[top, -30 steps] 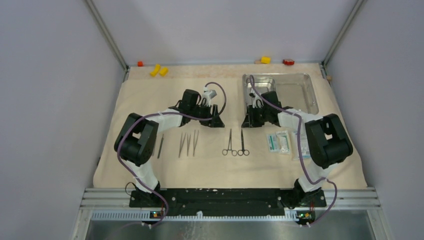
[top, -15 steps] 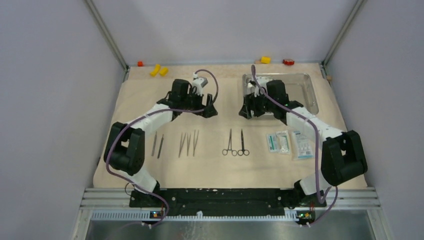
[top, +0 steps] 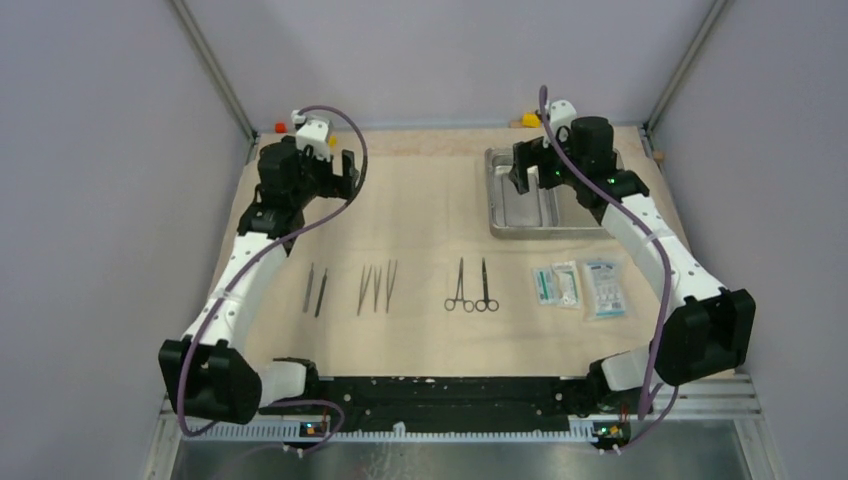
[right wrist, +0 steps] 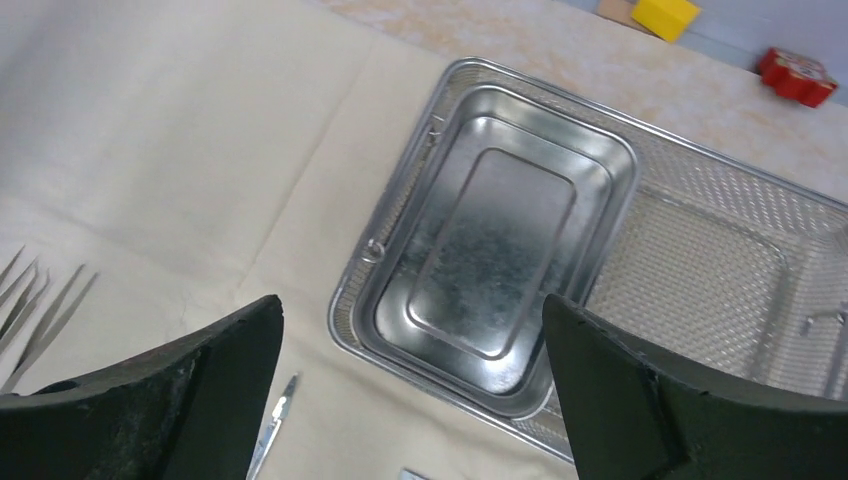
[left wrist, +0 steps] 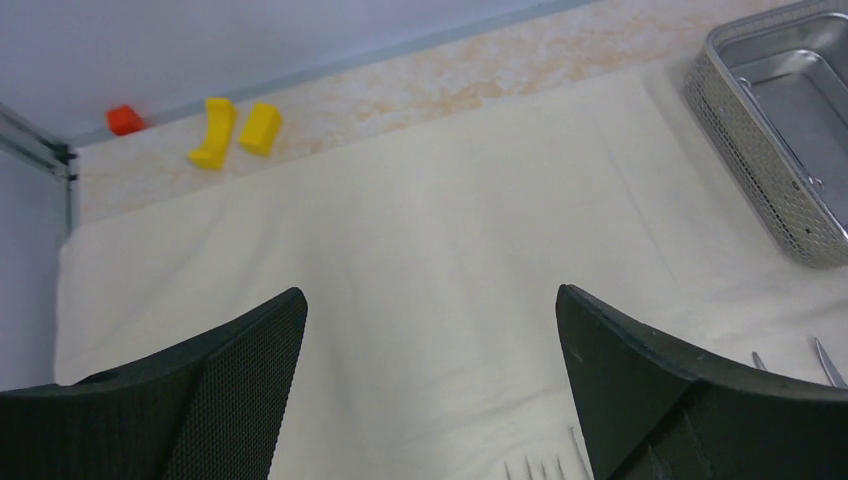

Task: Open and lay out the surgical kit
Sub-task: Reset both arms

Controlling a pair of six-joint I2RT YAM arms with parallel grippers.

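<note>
Plain pale grey walls (top: pixel 440 60) closed the top, left and right of the frame, evenly lit. Slanted aluminium posts (top: pixel 212 68) marked the back corners. A speckled beige tabletop (left wrist: pixel 480 80) showed along the far edge, and a metal rail (top: pixel 460 430) ran across the bottom.

no readable text; print on the sealed packets (top: pixel 604 289) is too small.

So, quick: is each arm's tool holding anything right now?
Left tool: open, holding nothing.
Right tool: open, holding nothing.
</note>
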